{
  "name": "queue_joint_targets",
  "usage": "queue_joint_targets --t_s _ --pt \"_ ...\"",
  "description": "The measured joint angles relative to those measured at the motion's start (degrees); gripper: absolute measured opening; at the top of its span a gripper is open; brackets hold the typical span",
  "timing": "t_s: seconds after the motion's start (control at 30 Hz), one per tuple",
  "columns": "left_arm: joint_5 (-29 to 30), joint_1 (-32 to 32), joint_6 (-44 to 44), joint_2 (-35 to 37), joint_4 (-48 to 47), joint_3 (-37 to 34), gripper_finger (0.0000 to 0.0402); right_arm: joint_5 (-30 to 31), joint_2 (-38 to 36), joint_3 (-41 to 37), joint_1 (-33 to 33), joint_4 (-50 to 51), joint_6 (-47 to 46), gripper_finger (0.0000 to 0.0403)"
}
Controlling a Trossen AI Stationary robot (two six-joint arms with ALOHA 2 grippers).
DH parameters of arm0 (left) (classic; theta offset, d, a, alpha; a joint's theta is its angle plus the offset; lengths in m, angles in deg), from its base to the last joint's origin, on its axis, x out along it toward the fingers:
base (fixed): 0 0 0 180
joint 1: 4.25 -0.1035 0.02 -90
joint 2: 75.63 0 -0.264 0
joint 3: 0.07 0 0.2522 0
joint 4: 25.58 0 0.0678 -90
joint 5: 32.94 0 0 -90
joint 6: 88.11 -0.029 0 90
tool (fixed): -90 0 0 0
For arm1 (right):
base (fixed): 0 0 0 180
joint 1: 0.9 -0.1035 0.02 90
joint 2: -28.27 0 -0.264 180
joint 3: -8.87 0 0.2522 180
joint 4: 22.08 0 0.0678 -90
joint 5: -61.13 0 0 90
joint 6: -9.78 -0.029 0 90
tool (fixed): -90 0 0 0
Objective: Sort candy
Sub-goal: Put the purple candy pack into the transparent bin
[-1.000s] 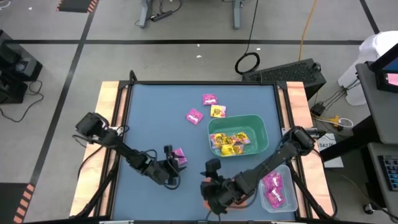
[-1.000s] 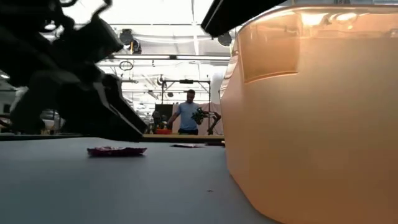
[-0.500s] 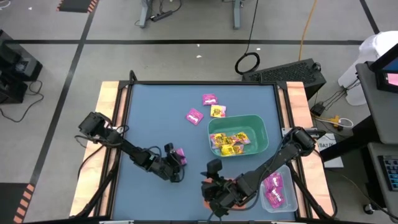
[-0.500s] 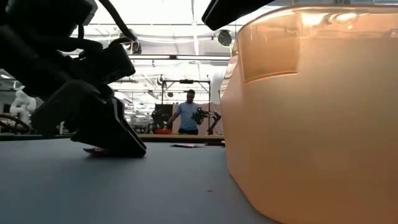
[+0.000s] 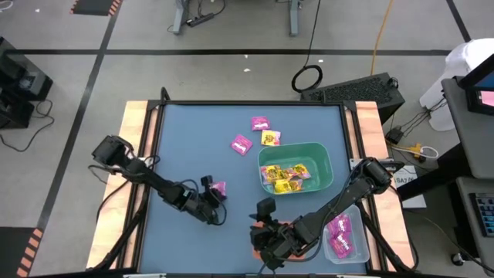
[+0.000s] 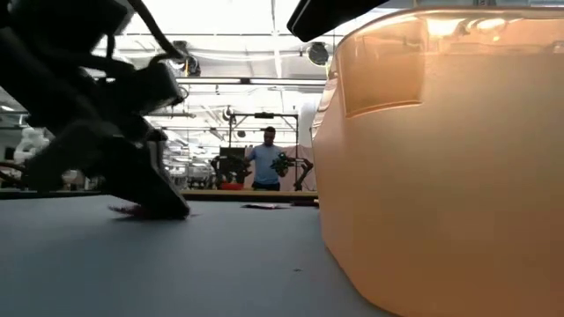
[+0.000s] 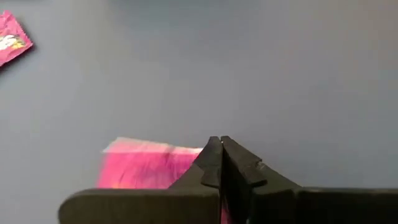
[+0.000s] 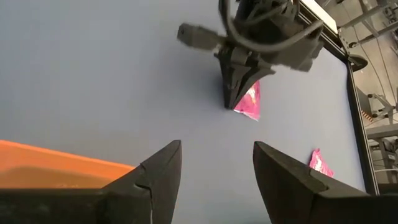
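Two arms over a blue-grey table with wooden side rails, grey taped floor around it. High view: left gripper sits at a magenta packet mid-table; two more magenta packets and one yellow packet lie loose behind the green bin, which holds mostly yellow candy. Clear bin holds magenta ones. Right gripper hangs by the orange bin.

Low view: orange bin wall fills the right; workshop behind, a person standing far off.

Left wrist: fingers pressed together, packet edge probably pinched between them.

Right wrist: fingers spread wide, holding nothing.

Versus a second back: left jaws have closed from spread, and the packet has shifted slightly toward the left.
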State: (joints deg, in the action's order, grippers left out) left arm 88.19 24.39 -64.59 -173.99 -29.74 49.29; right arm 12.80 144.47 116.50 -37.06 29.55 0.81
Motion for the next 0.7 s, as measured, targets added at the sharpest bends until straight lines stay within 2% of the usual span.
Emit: queue_joint_targets --t_s 0.27,0.57,0.7 --pt "-0.08 3.62 -1.14 11.25 -6.1 0.03 0.0002 0.0 0.03 0.0 0.03 -1.28 -1.02 0.019" --pt "0.44 6.95 -5.33 18.97 -6.4 0.1 0.0001 -0.26 2.38 -0.02 3.43 -17.33 -1.56 0.019" --pt "0.42 7.58 -6.78 20.22 -6.27 0.11 0.0001 -3.81 4.91 0.0 6.62 -21.72 -2.29 0.019"
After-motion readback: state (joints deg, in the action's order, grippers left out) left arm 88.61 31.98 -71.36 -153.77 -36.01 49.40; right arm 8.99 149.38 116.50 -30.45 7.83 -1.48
